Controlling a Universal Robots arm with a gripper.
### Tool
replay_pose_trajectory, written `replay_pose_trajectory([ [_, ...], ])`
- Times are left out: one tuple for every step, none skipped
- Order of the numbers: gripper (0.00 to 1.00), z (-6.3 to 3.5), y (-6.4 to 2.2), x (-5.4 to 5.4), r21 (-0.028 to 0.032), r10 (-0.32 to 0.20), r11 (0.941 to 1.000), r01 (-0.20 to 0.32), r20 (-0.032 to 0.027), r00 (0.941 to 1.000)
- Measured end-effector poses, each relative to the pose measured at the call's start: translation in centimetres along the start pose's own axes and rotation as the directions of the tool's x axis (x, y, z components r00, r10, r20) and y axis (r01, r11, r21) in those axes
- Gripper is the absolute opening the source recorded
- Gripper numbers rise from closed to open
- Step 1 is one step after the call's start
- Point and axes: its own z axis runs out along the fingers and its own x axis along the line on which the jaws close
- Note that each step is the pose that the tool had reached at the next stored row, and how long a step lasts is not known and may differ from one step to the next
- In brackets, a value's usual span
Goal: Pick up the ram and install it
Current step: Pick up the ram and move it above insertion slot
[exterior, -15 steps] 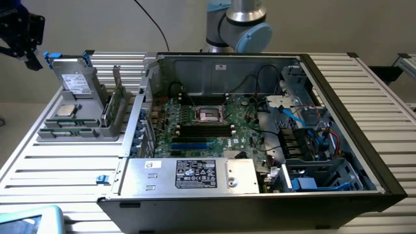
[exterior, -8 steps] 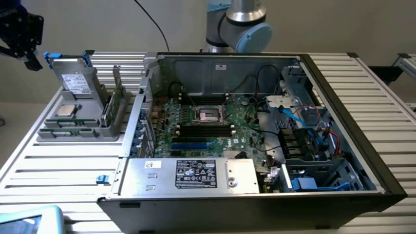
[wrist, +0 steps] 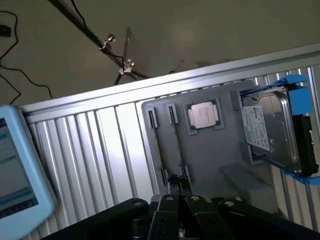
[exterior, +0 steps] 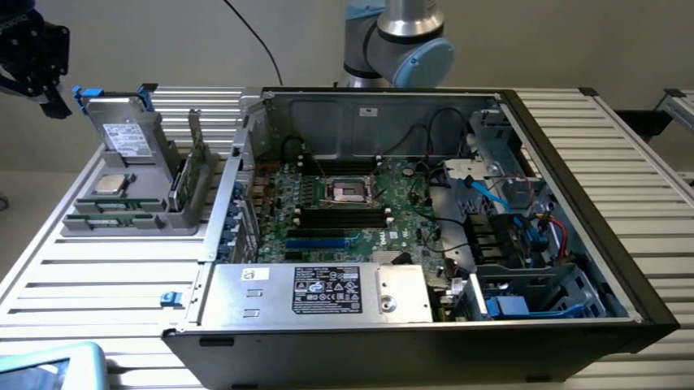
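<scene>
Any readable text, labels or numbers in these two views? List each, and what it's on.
Nothing is legible enough to quote.
black sticker on the silver metal power supply box: white print, too small.
small white sticker beside it: blurred.
pale label on the grey boxy drive with blue tabs: too small.
square silver processor chip: markings blurred.
Screen of the pale-blue-cased tablet: blurred.

My end effector (exterior: 49, 96) hangs at the exterior view's far left. The green ram (exterior: 187, 180) stands on edge in the grey tray (exterior: 130, 226), beside the open computer (exterior: 379, 114) on the bench (exterior: 97, 276).
</scene>
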Motion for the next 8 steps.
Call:
replay_pose_trajectory([
  [0.11, 0.02, 0.00, 0.00, 0.0008, -0.018, 0.9998, 0.018, -0.0004, 0.9998],
  [0.11, 0.03, 0.00, 0.00, 0.0013, -0.035, 0.9994, 0.035, -0.0011, 0.9994],
  [0.11, 0.04, 0.00, 0.00, 0.0018, -0.050, 0.9988, 0.050, -0.0017, 0.9988],
  [0.11, 0.05, 0.00, 0.00, 0.0021, -0.063, 0.9980, 0.063, -0.0028, 0.9980],
  [0.11, 0.07, 0.00, 0.00, 0.0028, -0.076, 0.9971, 0.076, -0.0047, 0.9971],
  [0.11, 0.06, 0.00, 0.00, 0.0032, -0.090, 0.9959, 0.090, -0.0071, 0.9959],
  [0.11, 0.05, 0.00, 0.00, 0.0033, -0.096, 0.9954, 0.096, -0.0099, 0.9953],
  [0.11, 0.05, 0.00, 0.00, 0.0033, -0.098, 0.9952, 0.098, -0.0107, 0.9951],
])
